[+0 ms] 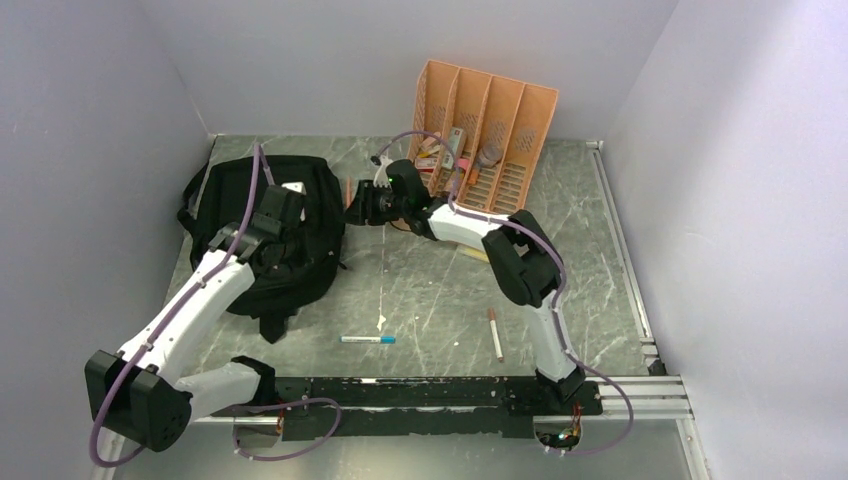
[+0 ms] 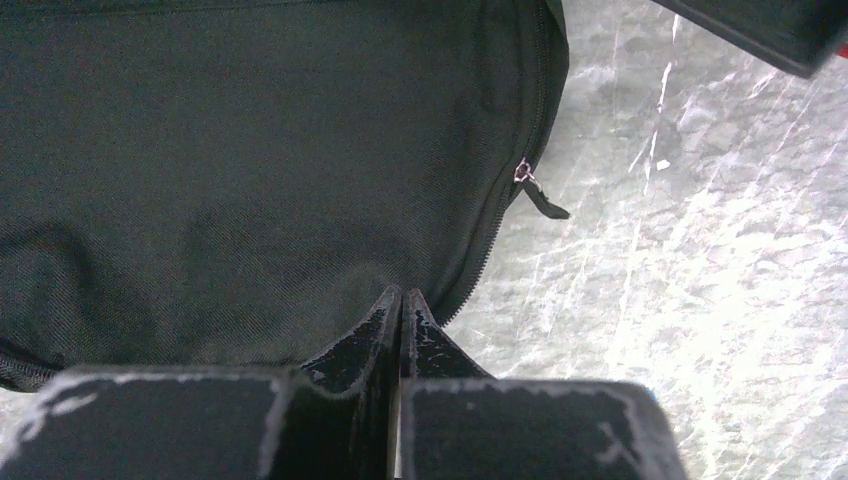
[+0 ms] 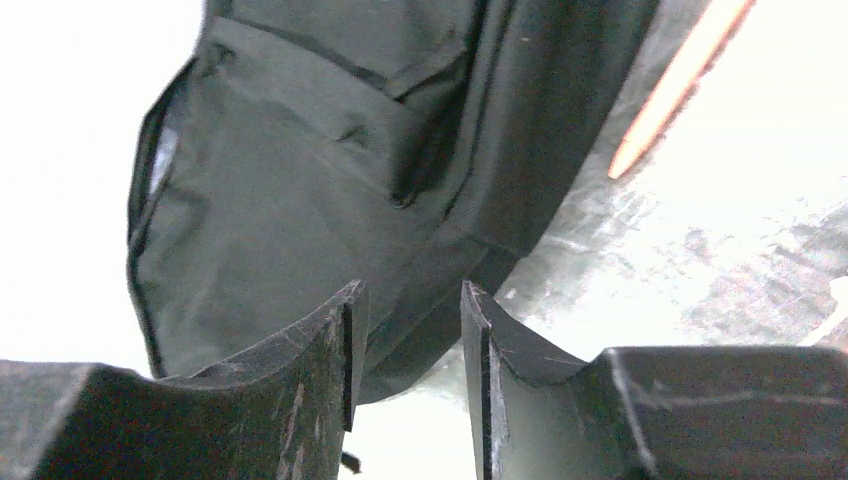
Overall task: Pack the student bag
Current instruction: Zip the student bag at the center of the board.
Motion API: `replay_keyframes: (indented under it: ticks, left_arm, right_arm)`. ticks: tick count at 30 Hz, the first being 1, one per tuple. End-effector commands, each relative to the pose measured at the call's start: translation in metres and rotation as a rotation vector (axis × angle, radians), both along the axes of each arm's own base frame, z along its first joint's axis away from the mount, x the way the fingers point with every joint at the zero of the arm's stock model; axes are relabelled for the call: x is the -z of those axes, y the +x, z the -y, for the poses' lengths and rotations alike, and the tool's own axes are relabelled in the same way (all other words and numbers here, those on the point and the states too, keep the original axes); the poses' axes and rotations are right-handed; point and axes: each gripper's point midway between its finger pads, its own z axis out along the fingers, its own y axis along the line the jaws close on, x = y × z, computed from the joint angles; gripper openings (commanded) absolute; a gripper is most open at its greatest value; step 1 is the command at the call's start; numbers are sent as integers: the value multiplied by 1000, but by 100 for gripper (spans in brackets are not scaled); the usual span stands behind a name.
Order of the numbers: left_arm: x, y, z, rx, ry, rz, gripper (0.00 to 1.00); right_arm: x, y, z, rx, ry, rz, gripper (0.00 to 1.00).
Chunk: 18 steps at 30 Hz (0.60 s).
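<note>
Right wrist view first: my right gripper (image 3: 412, 292) has its jaws parted with nothing between them, so that hand is released. Straight ahead of its fingertips, close, lies the student bag (image 3: 330, 190), its side panel and a seam facing me. Ahead and off to the right of those fingers an orange pencil (image 3: 680, 80) lies on the table (image 3: 760, 200), just beside the bag's edge.

My left gripper (image 2: 400, 300) is clenched, fingertips meeting right over the black fabric. The zipper pull (image 2: 528, 180) hangs ahead and to the right of them, at the bag's rim. Whether a fold of cloth is caught between the tips I cannot tell.

I judge the step in hand to be working at the bag's rim and zipper with both hands. To do it well, I should line my right jaws across the bag's rim, not along it, come in until the cloth lies between both tips, then close. My left should hold the fabric taut so the opening does not sag shut.
</note>
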Motion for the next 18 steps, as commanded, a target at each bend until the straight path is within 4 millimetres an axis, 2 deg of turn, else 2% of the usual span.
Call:
replay_keyframes:
  ticks: [1, 3, 5, 8, 11, 15, 18]
  left_arm:
    - [-16, 11, 6, -3, -30, 73, 5]
    - [-17, 12, 9, -11, -55, 88, 5]
    - [-18, 12, 12, -14, -81, 98, 17]
    - [-16, 12, 19, -5, -118, 93, 29]
    - [-18, 12, 25, -7, -156, 92, 35]
    - [-28, 14, 20, -80, -185, 145, 42]
    - [-33, 16, 24, -97, -231, 169, 49]
  right_arm:
    - [-29, -14, 0, -9, 63, 52, 43]
    - [-28, -22, -1, -27, 61, 37, 44]
    - [-26, -29, -3, -43, 51, 15, 46]
    - [-23, -46, -6, -94, 32, -2, 47]
    - [-22, -60, 2, -143, 25, 12, 47]
    - [-30, -79, 16, -193, 48, 85, 48]
    - [-34, -98, 22, -248, 92, 123, 50]
